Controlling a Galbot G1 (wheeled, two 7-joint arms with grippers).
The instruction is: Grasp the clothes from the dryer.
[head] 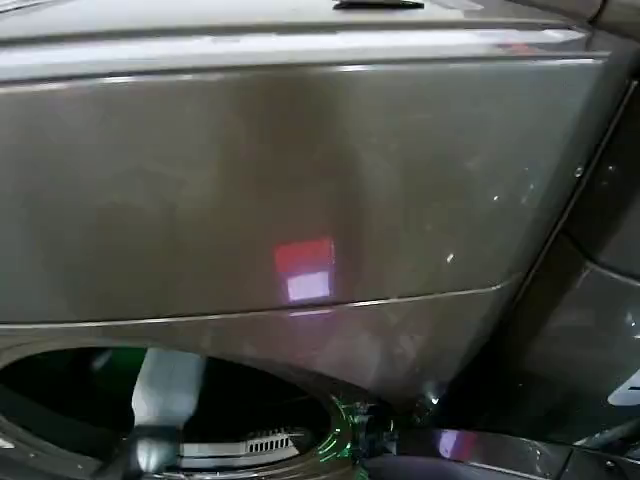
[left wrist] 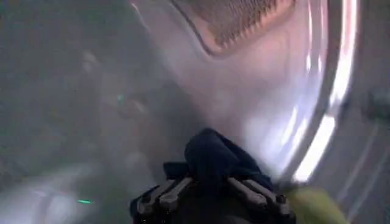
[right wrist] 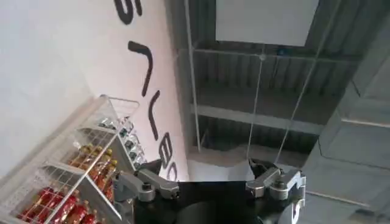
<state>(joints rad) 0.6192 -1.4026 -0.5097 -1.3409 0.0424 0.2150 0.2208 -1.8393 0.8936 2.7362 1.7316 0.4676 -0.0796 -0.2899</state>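
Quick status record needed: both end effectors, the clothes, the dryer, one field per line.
left end effector: inside the dryer drum, fingers closed around the navy cloth
navy cloth: bunched between the left fingers
yellow-green cloth: beside the left end effector, touching nothing that grips
dryer: porthole open, left arm reaching in
right end effector: outside the dryer, open, empty, pointing toward the ceiling, a wire shelf rack nearby

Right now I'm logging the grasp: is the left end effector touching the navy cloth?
Touching. The left wrist view shows the navy cloth bunched between the left end effector's fingers inside the dryer drum.
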